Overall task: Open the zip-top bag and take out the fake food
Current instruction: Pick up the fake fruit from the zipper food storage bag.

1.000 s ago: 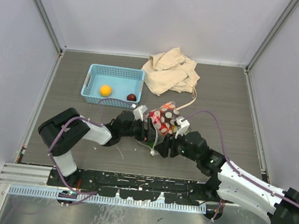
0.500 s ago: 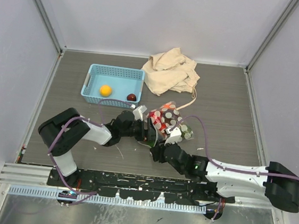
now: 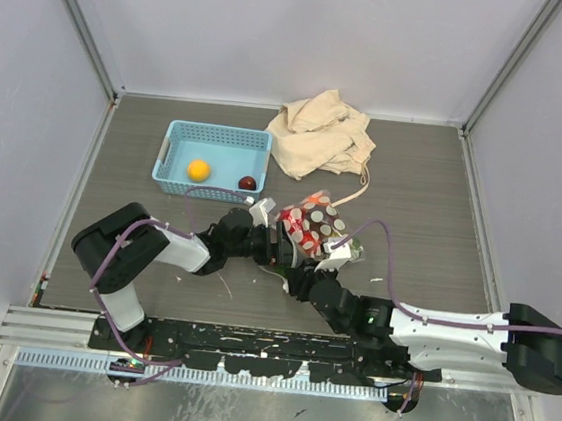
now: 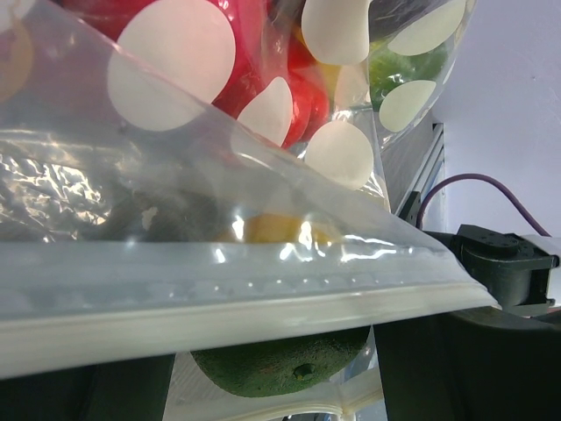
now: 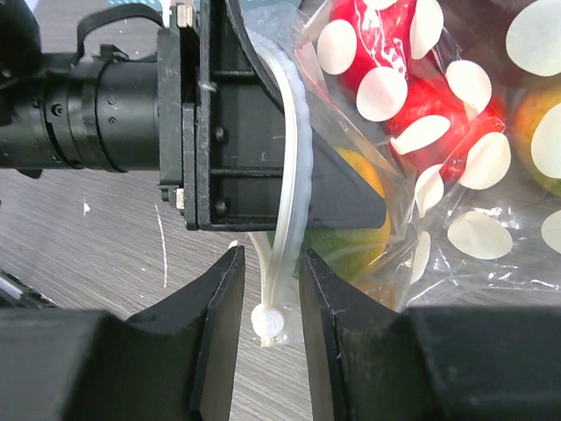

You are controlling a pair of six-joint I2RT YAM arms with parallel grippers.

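Top external shows the right gripper (image 5: 267, 298) still at the near side of the bag (image 3: 310, 226), which hangs mid-table in the left gripper (image 3: 278, 238), jaws wide around its stuffed body. Right jaws have narrowed to flank the strip (image 5: 294, 175) tail, a gap each side, not yet pinching; a pull to unzip seems next. Food (image 5: 386, 53) remains inside. Cloth (image 3: 319, 134) lies at 12 o'clock of the bag, basket (image 3: 219, 130) at 10, both apart; the left finger crowds the strip.
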